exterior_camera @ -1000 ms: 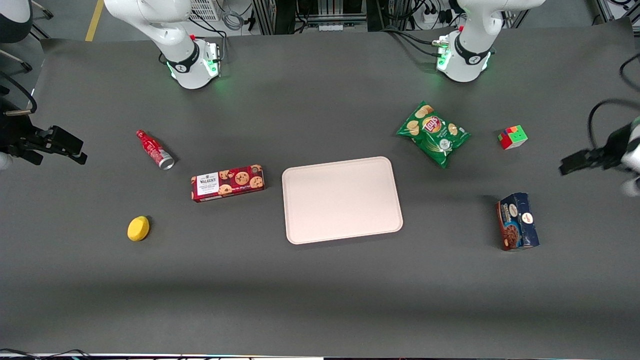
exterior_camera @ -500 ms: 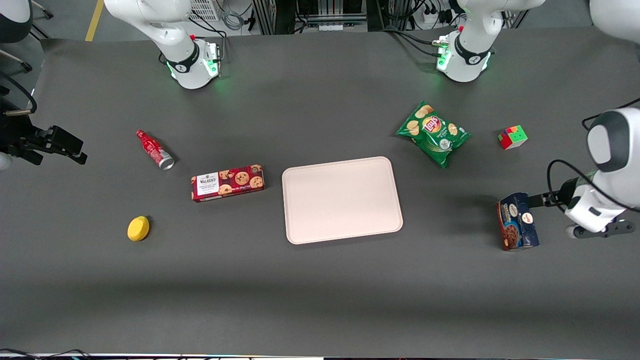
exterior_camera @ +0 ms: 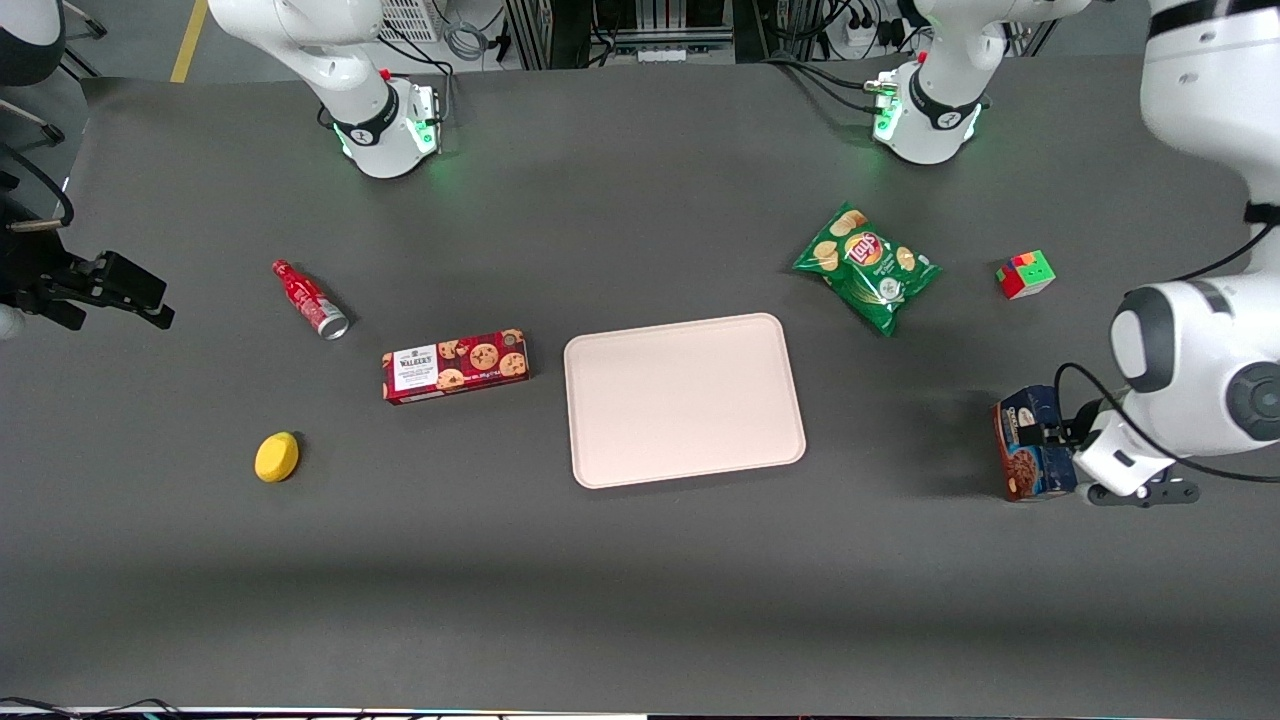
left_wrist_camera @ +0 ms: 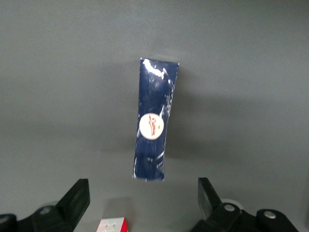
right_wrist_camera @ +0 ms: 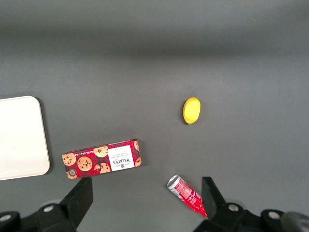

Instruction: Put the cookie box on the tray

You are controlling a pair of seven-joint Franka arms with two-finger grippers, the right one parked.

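Hovering above cookie box (left_wrist_camera: 155, 121), claw (left_wrist_camera: 144, 203) spread wide, empty; tray (exterior_camera: 684, 400) well apart.

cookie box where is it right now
The cookie box stands on the table toward the working arm's end, apart from the tray, nearer the front camera than the colour cube; the open gripper hovers above it.
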